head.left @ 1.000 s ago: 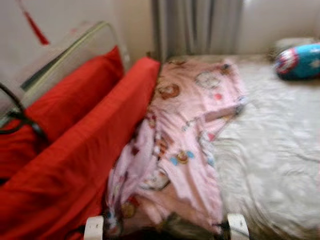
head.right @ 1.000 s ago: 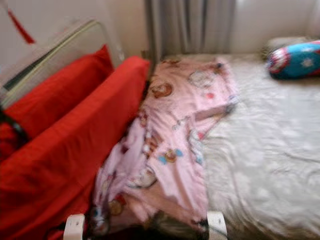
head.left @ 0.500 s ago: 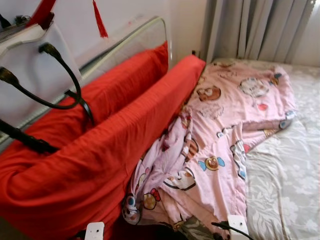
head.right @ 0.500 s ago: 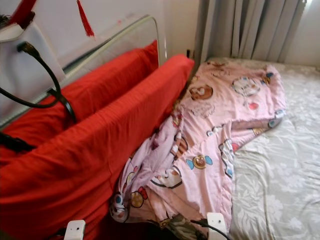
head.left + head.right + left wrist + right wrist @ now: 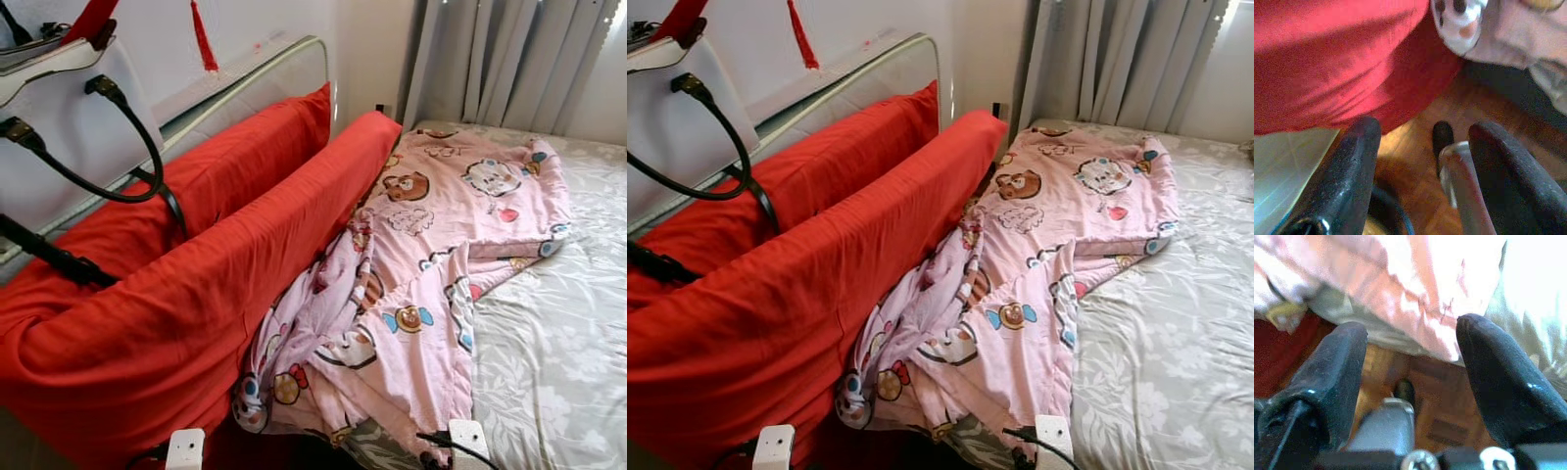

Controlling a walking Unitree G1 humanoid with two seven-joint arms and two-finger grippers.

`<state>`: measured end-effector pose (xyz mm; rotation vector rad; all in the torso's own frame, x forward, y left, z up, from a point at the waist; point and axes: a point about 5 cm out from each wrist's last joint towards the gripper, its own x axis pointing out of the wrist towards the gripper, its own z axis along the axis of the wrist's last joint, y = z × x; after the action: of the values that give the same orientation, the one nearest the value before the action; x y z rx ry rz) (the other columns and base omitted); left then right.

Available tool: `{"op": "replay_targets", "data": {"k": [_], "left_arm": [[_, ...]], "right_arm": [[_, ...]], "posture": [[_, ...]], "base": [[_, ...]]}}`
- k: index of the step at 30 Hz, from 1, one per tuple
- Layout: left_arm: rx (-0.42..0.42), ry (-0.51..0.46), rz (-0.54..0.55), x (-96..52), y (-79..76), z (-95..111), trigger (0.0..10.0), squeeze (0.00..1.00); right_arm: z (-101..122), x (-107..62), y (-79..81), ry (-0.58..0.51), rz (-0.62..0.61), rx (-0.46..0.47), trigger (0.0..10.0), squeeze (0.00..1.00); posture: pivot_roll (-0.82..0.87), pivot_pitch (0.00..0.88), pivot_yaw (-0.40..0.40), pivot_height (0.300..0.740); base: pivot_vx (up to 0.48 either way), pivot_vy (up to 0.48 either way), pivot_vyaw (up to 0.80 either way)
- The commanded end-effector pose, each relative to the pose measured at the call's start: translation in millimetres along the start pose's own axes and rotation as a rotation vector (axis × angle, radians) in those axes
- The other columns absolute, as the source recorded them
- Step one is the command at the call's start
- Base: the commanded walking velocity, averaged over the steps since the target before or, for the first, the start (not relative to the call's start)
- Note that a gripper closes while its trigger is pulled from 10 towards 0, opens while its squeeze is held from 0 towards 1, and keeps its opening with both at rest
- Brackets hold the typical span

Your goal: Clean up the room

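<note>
- Left eye view: a pink quilt (image 5: 431,274) is lying crumpled on the bed (image 5: 558,352), its near corner sagging off the edge beside a folded red pad (image 5: 196,284). A white bag (image 5: 59,127) with black straps is hanging at the headboard (image 5: 245,83).
- Right eye view: the same layout is showing; the quilt is touching the pad.
- Left wrist view: the left gripper (image 5: 1422,161) is hanging released over the wood floor (image 5: 1415,132), below the pad.
- Right wrist view: the right gripper (image 5: 1410,367) is hanging released, grasping nothing, just under the quilt edge.
- Risk: pulling the sagging corner is likely to drag the quilt onto the floor or snag the pad.
</note>
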<state>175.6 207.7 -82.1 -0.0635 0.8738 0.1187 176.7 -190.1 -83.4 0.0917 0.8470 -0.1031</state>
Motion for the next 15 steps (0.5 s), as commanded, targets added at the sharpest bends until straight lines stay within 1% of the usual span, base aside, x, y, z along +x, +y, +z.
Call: {"op": "replay_targets", "data": {"k": [1,3,4,6,9,12,13,14,15], "left_arm": [[-0.050,-0.032,-0.011,-0.9,0.7,1,10.0,0.00],[-0.059,-0.056,-0.031,-1.1,-0.7,3,10.0,0.00],[-0.078,-0.074,-0.039,-1.2,-1.2,4,10.0,0.00],[-0.077,-0.080,-0.040,-1.3,-1.3,4,10.0,0.00],[-0.042,-0.099,-0.036,-1.6,-0.8,6,10.0,0.00],[-0.045,-0.107,-0.027,-1.9,-0.8,6,10.0,0.00],[-0.057,-0.226,-0.037,3.7,-7.0,40,10.0,0.00],[-0.063,-0.292,-0.044,5.2,-10.1,57,10.0,0.00],[-0.065,-0.299,-0.045,5.0,-10.2,59,10.0,0.00]], "right_arm": [[-2,-1.4,0.2,-0.020,-0.002,0.037,10.0,0.00],[0,-1.7,0.5,-0.049,0.008,0.042,10.0,0.00],[2,-1.8,1.1,-0.067,0.017,0.051,10.0,0.00],[2,-2.0,1.2,-0.076,0.021,0.053,10.0,0.00],[5,-2.5,1.7,-0.107,0.036,0.055,10.0,0.00],[5,-2.9,0.9,-0.116,0.040,0.061,10.0,0.00],[53,7.7,11.6,-0.242,0.064,0.047,10.0,0.00],[74,10.3,16.2,-0.296,0.074,0.042,10.0,0.00],[74,10.3,15.9,-0.296,0.073,0.042,10.0,0.00]], "posture": [[-0.06,0.000,0.063,0.740],[-0.05,0.000,0.061,0.740],[-0.05,0.000,0.061,0.740],[-0.04,0.000,0.056,0.740],[-0.04,0.000,0.054,0.740],[-0.03,0.000,0.046,0.740],[-0.03,0.000,0.044,0.740],[-0.03,0.000,0.042,0.740],[-0.03,0.000,0.042,0.740]], "base": [[0.000,0.000,0.00],[0.000,0.000,0.00],[0.000,0.000,0.00],[0.000,0.000,0.00],[0.000,0.000,0.00],[0.000,0.000,0.00],[0.000,0.000,0.00],[0.000,0.000,0.00],[0.000,0.000,0.00]]}}
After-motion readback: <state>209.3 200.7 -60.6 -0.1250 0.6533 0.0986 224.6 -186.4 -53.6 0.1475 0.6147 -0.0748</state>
